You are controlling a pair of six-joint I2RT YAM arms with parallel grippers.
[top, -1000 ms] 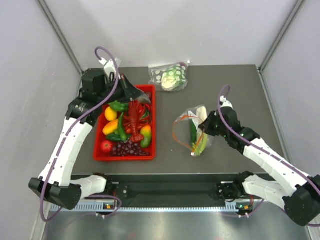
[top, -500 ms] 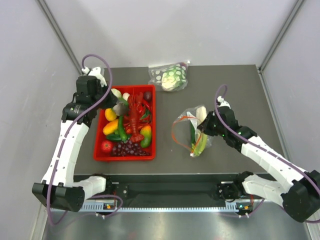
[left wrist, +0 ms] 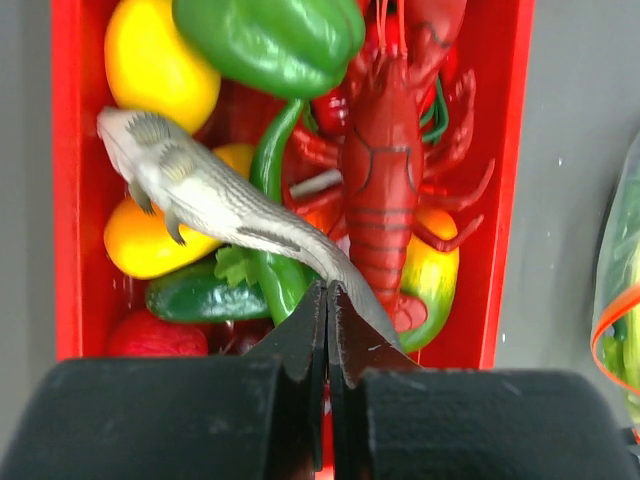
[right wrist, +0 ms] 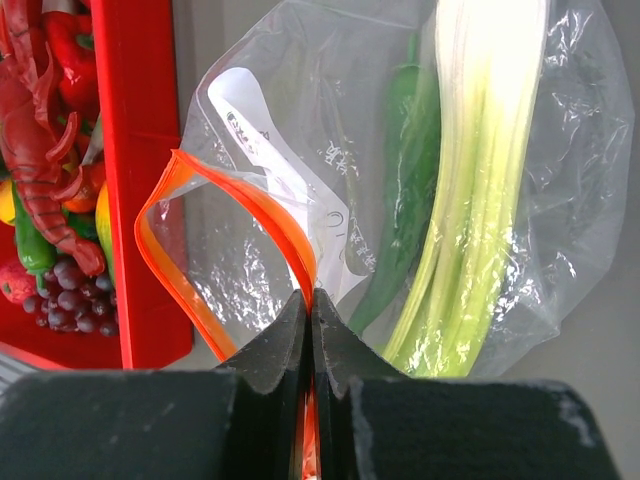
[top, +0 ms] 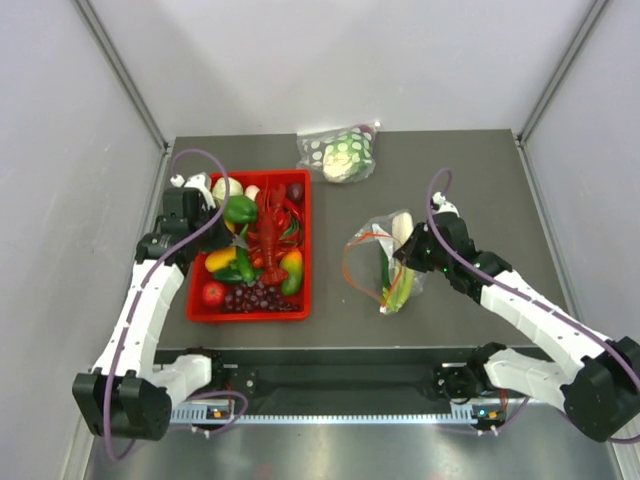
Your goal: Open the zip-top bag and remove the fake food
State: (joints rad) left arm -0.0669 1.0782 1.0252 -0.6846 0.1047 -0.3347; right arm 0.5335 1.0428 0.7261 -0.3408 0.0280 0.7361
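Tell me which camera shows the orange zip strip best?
Right wrist view: the orange zip strip is close and large, an open loop. The top view shows a tiny thin loop; the left wrist view only a bit at its edge.

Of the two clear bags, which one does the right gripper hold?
The zip-top bag with the orange strip and the green stalks inside; the right gripper pinches that strip. The white-dotted bag lies apart, at the table's far edge.

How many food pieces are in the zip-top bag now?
2: the celery-like stalk bunch on the right in the right wrist view, the slim green vegetable just left of it. Nothing else shows through the zip-top bag.
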